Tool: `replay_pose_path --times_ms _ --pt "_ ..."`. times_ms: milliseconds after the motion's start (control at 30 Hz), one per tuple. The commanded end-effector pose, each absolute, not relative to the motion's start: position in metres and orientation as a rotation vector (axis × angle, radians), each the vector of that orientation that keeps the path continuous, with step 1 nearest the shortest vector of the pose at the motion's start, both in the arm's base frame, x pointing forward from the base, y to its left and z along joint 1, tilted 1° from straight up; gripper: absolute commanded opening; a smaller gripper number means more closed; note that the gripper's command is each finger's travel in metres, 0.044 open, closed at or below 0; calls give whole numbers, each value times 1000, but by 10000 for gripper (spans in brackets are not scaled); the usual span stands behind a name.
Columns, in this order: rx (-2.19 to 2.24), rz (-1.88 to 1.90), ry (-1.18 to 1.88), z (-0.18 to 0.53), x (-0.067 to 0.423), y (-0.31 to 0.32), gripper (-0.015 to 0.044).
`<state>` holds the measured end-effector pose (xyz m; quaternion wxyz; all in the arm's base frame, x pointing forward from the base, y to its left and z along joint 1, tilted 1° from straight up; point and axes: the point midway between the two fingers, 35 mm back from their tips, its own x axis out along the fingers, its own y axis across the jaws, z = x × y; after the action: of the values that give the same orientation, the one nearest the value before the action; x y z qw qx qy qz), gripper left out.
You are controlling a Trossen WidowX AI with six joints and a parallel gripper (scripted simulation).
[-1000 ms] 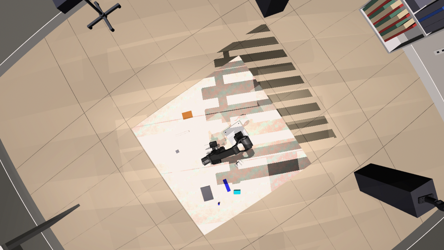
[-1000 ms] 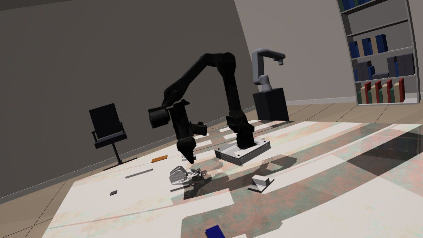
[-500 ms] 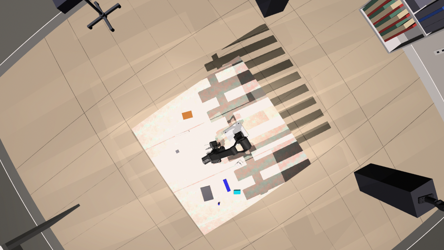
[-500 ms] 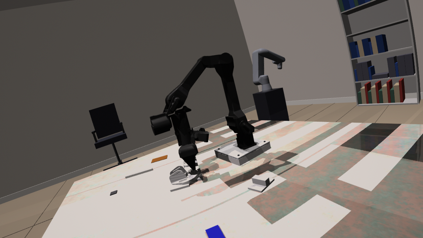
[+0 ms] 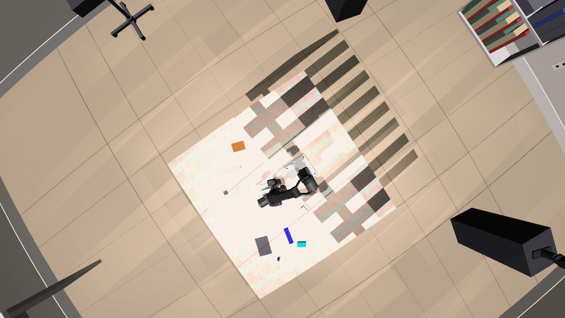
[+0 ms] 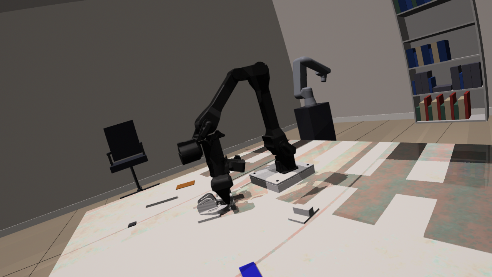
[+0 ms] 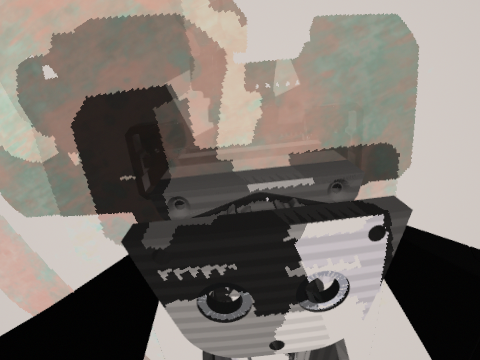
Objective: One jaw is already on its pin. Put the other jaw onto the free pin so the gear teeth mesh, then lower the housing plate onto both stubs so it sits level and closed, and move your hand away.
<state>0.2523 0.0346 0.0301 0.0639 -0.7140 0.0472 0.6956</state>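
Observation:
My gripper (image 6: 225, 202) (image 7: 264, 242) is shut on the housing plate (image 7: 270, 280), a grey plate with two large ringed holes, one black finger at each end. It holds the plate low over the grey jaw assembly (image 6: 206, 207). The plate looks roughly level in the wrist view. Behind its far edge show a grey bar (image 7: 220, 192) with two screw holes and a little of the gear teeth (image 7: 242, 207). Something shows inside the plate's holes, but I cannot tell if the stubs sit in them. Both pins, most of both jaws and the teeth's meeting point are hidden under the plate.
A grey bracket (image 5: 304, 206) (image 6: 302, 211) stands near the arm's base (image 6: 265, 181). A thin strip (image 6: 161, 201), a small dark block (image 5: 225, 192) (image 6: 132, 224) and an orange block (image 5: 238, 146) (image 6: 185, 184) lie beyond the assembly. Blue (image 5: 288, 235), cyan (image 5: 301, 244) and grey (image 5: 263, 246) pieces lie on the other side.

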Motion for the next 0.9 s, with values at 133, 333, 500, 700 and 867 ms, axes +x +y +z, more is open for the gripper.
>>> replay_pose_path --times_ms 133,333,500,700,867 --pt "-2146 2107 143 25 251 35 351" --pt "-2146 2107 143 25 251 35 351" --pt "-2146 2107 144 25 251 35 351" --pt "-2145 2106 145 23 251 35 351" --pt "-2145 2106 145 23 251 35 351"
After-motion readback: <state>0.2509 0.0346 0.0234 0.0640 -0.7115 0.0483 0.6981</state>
